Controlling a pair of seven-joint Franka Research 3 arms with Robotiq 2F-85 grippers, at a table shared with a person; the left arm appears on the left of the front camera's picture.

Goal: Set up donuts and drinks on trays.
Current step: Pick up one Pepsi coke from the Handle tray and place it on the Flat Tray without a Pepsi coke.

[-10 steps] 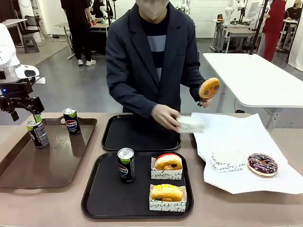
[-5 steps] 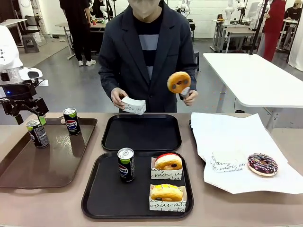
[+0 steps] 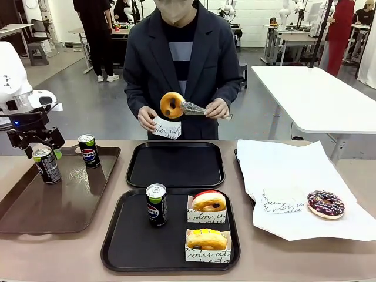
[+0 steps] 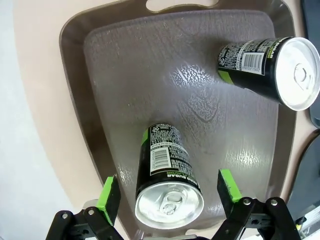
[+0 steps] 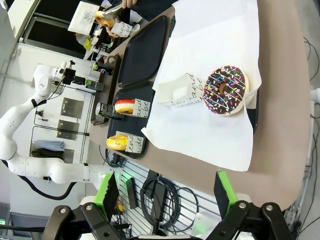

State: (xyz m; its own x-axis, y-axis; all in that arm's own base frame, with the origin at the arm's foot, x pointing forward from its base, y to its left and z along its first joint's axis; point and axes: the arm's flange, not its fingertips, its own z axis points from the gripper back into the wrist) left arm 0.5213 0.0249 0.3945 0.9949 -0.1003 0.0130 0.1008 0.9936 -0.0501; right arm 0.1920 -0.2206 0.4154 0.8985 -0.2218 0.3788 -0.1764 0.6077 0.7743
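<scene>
My left gripper [image 3: 42,150] hangs open just above a Pepsi can [image 3: 47,167] on the brown tray [image 3: 64,202]. In the left wrist view the gripper [image 4: 169,194] straddles that can [image 4: 165,172], with a gap on both sides. A second can [image 3: 89,151] stands behind it. The near black tray [image 3: 120,241] holds a can [image 3: 156,204], a red-topped donut [image 3: 208,201] and a yellow donut [image 3: 206,239] on papers. The far black tray [image 3: 175,165] is bare. The person holds a golden donut [image 3: 173,105] in tongs over a printed paper [image 3: 167,127]. My right gripper [image 5: 166,195] is open, off the table's side.
A chocolate-sprinkle donut [image 3: 325,204] lies on the large white paper sheet [image 3: 294,170] at the right, beside a folded printed paper [image 3: 281,200]. The person stands at the table's far edge, both hands above the far tray. A white table [image 3: 317,97] stands behind.
The person has swung the golden donut from the right to the middle and raised the printed paper under it. My left gripper has come down and slightly right onto the can, still open.
</scene>
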